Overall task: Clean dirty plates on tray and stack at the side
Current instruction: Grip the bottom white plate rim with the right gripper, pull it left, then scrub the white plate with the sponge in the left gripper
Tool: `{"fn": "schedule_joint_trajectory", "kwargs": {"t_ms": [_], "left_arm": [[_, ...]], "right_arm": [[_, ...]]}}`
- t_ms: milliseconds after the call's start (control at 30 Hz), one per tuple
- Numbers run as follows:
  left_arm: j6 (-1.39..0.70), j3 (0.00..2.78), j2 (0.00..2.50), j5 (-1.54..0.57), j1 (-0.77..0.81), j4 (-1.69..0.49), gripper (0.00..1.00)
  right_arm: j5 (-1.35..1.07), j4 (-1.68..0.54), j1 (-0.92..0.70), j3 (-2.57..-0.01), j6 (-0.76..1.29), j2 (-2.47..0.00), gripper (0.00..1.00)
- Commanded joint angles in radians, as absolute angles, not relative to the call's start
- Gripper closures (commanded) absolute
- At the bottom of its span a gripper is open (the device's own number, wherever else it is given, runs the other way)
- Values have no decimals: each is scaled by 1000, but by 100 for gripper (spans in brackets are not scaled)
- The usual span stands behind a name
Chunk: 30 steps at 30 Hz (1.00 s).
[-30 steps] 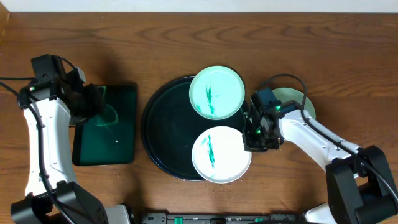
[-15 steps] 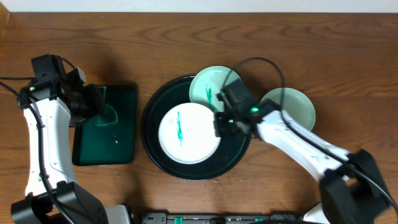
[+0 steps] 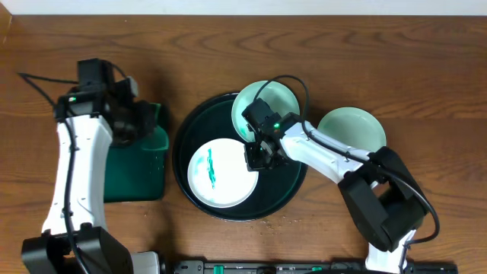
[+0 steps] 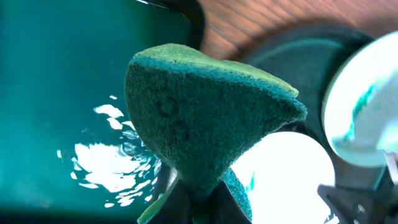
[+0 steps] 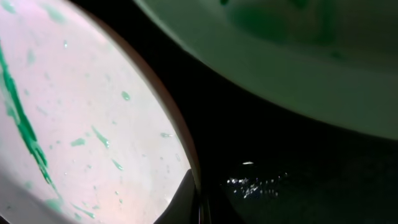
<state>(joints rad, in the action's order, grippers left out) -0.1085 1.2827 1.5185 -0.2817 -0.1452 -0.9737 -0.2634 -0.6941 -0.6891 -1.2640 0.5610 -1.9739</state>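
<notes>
The black tray [image 3: 283, 183] holds a white plate [image 3: 221, 173] with a green smear at its front left. A pale mint plate [image 3: 262, 103] leans on the tray's far rim, partly hidden by my right arm. My right gripper [image 3: 255, 157] is shut on the white plate's right rim, which the right wrist view shows too: jaws [image 5: 200, 202], plate [image 5: 81, 112], mint plate [image 5: 298, 56]. My left gripper [image 3: 143, 122] is shut on a green sponge [image 4: 205, 112], held above the green tray's right edge. A third mint plate [image 3: 354, 128] lies on the table right of the tray, with no smear visible.
A rectangular dark green tray [image 3: 137, 171] with wet patches lies left of the black tray; it also shows in the left wrist view [image 4: 62, 93]. Small crumbs or droplets lie on the table in front of the black tray. The table's front edge is close below.
My right gripper has dragged the white plate from the tray's front right to its front left. My left arm has moved right with the sponge, toward the black tray.
</notes>
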Motion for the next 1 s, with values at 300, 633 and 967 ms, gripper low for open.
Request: {"fn": "schedule_joint_trajectory", "kwargs": {"t_ms": [300, 633, 967], "left_arm": [[-321, 1038, 1536, -301, 190, -864, 93], [-462, 918, 1670, -104, 275, -682, 93], [-99, 921, 1771, -733, 274, -585, 93]], "right_arm": [[-289, -696, -662, -1283, 590, -1999, 99], [-290, -696, -662, -1283, 590, -1999, 99], [-290, -696, -662, -1283, 590, -1999, 99]]}}
